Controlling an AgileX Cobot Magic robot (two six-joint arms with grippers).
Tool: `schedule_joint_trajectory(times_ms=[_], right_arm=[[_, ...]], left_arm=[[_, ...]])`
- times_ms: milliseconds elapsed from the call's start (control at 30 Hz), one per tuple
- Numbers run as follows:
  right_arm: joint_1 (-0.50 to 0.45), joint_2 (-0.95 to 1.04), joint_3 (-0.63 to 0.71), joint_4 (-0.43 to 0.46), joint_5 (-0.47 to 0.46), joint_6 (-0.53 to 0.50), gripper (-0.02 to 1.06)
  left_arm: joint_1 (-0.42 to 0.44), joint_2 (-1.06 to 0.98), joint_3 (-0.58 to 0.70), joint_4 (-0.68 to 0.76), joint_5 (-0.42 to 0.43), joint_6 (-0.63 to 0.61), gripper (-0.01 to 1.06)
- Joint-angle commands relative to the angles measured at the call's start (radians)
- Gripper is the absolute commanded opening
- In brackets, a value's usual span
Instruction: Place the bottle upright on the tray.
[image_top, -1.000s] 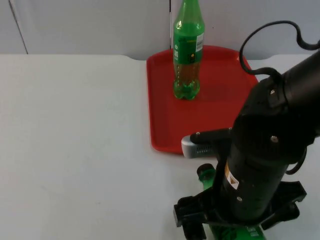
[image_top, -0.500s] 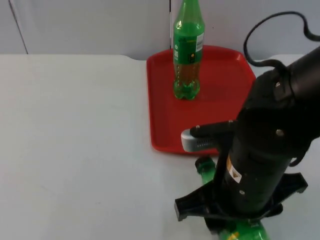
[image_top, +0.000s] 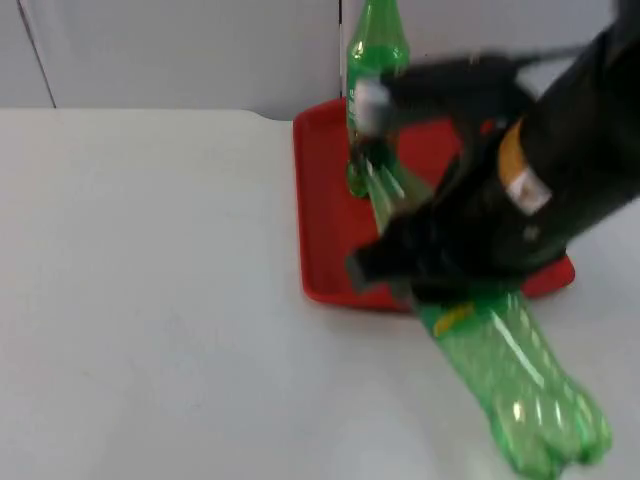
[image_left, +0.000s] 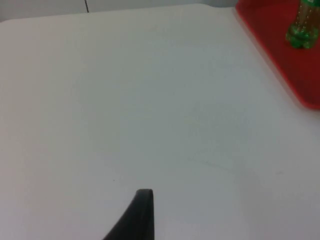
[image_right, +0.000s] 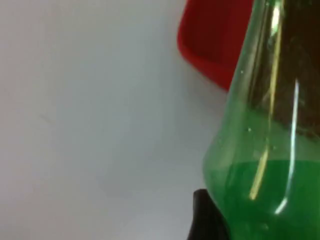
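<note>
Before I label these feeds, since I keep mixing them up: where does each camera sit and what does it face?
Top view: fixed above, facing the table; right end effector holds the tilted bottle.
Left wrist view: on the waiting left arm, facing the table; black fingertip shows.
Right wrist view: close on the held bottle.
All three share the red tray.

Right tool (image_top: 455, 290) raised lying bottle (image_top: 520, 385) off table, carried toward tray (image_top: 320, 240), base tilted outward

Green bottle (image_top: 520, 385) clear plastic, held tilted, base toward the near table edge, middle hidden behind black arm; red tray (image_top: 330, 240) flat at the table's far side, a second green bottle (image_top: 375, 60) upright on it.
</note>
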Motion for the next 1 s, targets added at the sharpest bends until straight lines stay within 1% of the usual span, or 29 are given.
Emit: schedule_joint_trajectory(times_ms=[0, 100, 133, 167, 267, 333, 367, 433, 500, 533, 567, 633, 667, 700, 767, 800, 833, 867, 900, 967], right_arm=[[-0.005, -0.061, -0.003, -0.069, -0.034, -0.011, 0.0], [-0.005, -0.174, -0.003, -0.2, -0.074, -0.011, 0.0], [-0.005, -0.23, -0.003, -0.27, -0.092, -0.011, 0.0], [-0.005, -0.23, -0.003, -0.27, -0.092, -0.011, 0.0], [-0.005, -0.33, -0.003, -0.388, -0.121, -0.009, 0.0], [-0.005, -0.38, -0.003, -0.47, -0.123, -0.001, 0.0], [-0.005, -0.38, -0.003, -0.47, -0.123, -0.001, 0.0], [-0.005, -0.42, -0.003, -0.562, -0.116, 0.039, 0.0], [-0.009, -0.445, -0.003, -0.708, -0.101, 0.146, 0.0], [-0.009, -0.445, -0.003, -0.708, -0.101, 0.146, 0.0], [-0.02, -0.452, -0.003, -0.783, -0.094, 0.252, 0.0], [-0.051, -0.456, -0.003, -0.973, -0.084, 0.512, 0.0], [-0.073, -0.456, -0.003, -1.052, -0.081, 0.62, 0.0], [-0.073, -0.456, -0.003, -1.052, -0.081, 0.62, 0.0], [-0.11, -0.456, 0.003, -1.223, -0.085, 0.856, 0.0], [-0.124, -0.456, 0.006, -1.223, -0.076, 0.925, 0.0], [-0.135, -0.456, 0.006, -1.223, -0.047, 0.964, 0.0], [-0.142, -0.456, 0.013, -1.223, -0.023, 0.966, 0.0], [-0.142, -0.456, 0.013, -1.223, -0.023, 0.966, 0.0], [-0.147, -0.456, 0.029, -1.223, 0.039, 0.979, 0.0]], left_arm=[[-0.003, -0.004, 0.003, 0.006, -0.002, -0.005, 1.02], [-0.003, -0.004, 0.003, 0.006, -0.002, -0.005, 1.02], [-0.003, -0.004, 0.003, 0.006, -0.002, -0.005, 1.02], [-0.003, -0.004, 0.003, 0.006, -0.002, -0.005, 1.02], [-0.003, -0.004, 0.003, 0.006, -0.002, -0.005, 1.02], [-0.003, -0.004, 0.003, 0.006, -0.002, -0.005, 1.02], [-0.003, -0.004, 0.003, 0.006, -0.002, -0.005, 1.02], [-0.003, -0.004, 0.003, 0.006, -0.002, -0.005, 1.02], [-0.003, -0.004, 0.003, 0.006, -0.002, -0.005, 1.02], [-0.003, -0.004, 0.003, 0.006, -0.002, -0.005, 1.02], [-0.003, -0.004, 0.003, 0.006, -0.002, -0.005, 1.02], [-0.003, -0.004, 0.003, 0.006, -0.002, -0.005, 1.02], [-0.003, -0.004, 0.003, 0.006, -0.002, -0.005, 1.02], [-0.003, -0.004, 0.003, 0.006, -0.002, -0.005, 1.02], [-0.003, -0.004, 0.003, 0.006, -0.002, -0.005, 1.02], [-0.003, -0.004, 0.003, 0.006, -0.002, -0.005, 1.02], [-0.003, -0.004, 0.003, 0.006, -0.002, -0.005, 1.02], [-0.003, -0.004, 0.003, 0.006, -0.002, -0.005, 1.02], [-0.003, -0.004, 0.003, 0.006, -0.002, -0.005, 1.02], [-0.003, -0.004, 0.003, 0.006, -0.002, -0.005, 1.02]])
